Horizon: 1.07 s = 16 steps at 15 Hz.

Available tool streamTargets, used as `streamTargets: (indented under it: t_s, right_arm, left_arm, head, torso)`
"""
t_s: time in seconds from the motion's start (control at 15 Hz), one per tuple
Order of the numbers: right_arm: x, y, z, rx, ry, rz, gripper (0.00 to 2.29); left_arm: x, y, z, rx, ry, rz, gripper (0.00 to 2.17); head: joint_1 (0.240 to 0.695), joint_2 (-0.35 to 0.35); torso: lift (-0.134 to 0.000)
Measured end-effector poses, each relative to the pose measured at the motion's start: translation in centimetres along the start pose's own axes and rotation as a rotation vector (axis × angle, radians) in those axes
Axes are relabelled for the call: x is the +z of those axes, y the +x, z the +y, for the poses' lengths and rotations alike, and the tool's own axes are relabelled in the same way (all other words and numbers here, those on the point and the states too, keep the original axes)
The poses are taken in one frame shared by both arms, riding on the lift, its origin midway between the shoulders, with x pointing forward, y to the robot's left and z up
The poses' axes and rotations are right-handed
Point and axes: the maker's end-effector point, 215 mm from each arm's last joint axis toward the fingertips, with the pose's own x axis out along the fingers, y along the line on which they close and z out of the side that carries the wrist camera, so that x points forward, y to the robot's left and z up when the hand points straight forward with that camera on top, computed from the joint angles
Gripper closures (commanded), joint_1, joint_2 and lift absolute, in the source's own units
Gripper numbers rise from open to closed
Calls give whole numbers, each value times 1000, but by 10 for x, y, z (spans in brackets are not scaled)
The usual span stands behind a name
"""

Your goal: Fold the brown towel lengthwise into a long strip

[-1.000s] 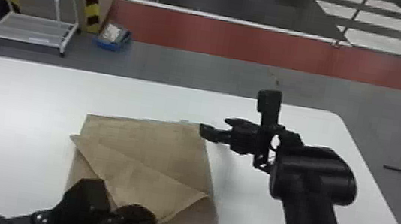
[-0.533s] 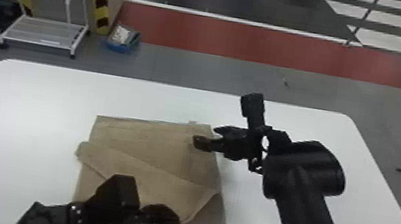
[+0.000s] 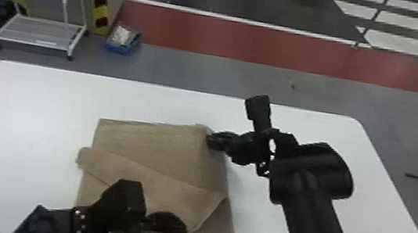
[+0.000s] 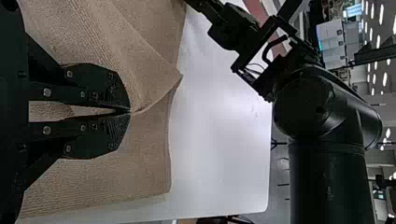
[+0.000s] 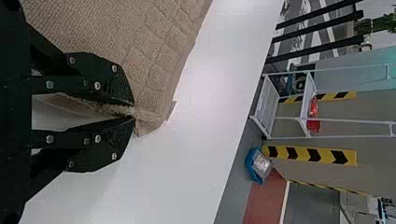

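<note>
Brown cloth has been reached at its far right corner: a second ago in the head view the right gripper (image 5: 134, 112) was poised just beside that corner (image 3: 201, 132), and now the corner is overlapped by its fingers and looks slightly puckered. In the right wrist view a little cloth is seen pinched between the fingertips, the fingers being parted only narrowly behind them.

The towel (image 3: 160, 148) is spread on the white counter (image 3: 45, 91), from the middle of the head view down to the bottom edge, with a loose flap (image 3: 173, 193) lying slantwise across it. The flap's left end looks much as it did a second ago. By the left gripper (image 4: 130, 111), at lower centre of the head view, the flap's edge appears to be held: its fingers are brought together at the tips, with a thin gap left farther back.

With both grippers apparently engaged, the fold can probably be worked from two places. It is judged to be at an early stage, since no long strip has been formed. The slanted flap should be squared to the long side; if the corner were pulled too hard, the layer beneath could be dragged askew.
</note>
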Motion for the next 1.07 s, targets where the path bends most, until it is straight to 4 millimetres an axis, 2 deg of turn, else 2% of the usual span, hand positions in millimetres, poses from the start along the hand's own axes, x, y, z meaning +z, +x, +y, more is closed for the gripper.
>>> streamTargets:
  t_s: [0.07,0.2,0.33,0.47,0.53,0.67,0.8,0.93,1.07]
  right_arm:
    - [-1,0,-2,-5,0,2,2047]
    - [-5,-4,-12,-30,21,-4,2044]
    - [-5,-19,-33,-75,55,-31,2044]
    - [0,-51,-67,-142,107,-90,2044]
    - [-6,-76,-90,-188,151,-119,2044]
    - [-33,-132,-128,-277,238,-172,2044]
    - [-72,-188,-150,-356,304,-213,2044]
    - [-118,-238,-156,-419,358,-229,2044]
    - [-155,-267,-146,-444,389,-224,2037]
  left_arm:
    - [0,0,0,0,0,0,1025]
    - [0,0,2,5,1,1,1025]
    - [-2,-2,11,34,-6,5,1025]
    - [-6,-9,34,95,-30,2,1025]
    - [-8,-15,49,129,-44,-1,1025]
    - [-13,-23,75,182,-67,-4,1025]
    - [-15,-28,98,219,-84,-6,1025]
    - [-18,-36,119,261,-107,-10,1025]
    - [-24,-45,132,299,-131,-12,1025]
  head:
    - [695,-143]
    - [695,-150]
    - [695,-172]
    - [695,-191]
    - [695,-203]
    - [695,-268]
    - [695,-317]
    - [695,-350]
    - [695,-350]
  torso:
    - [-116]
    - [-116]
    - [-116]
    - [-116]
    - [-116]
    - [-116]
    - [-116]
    - [-116]
    - [-116]
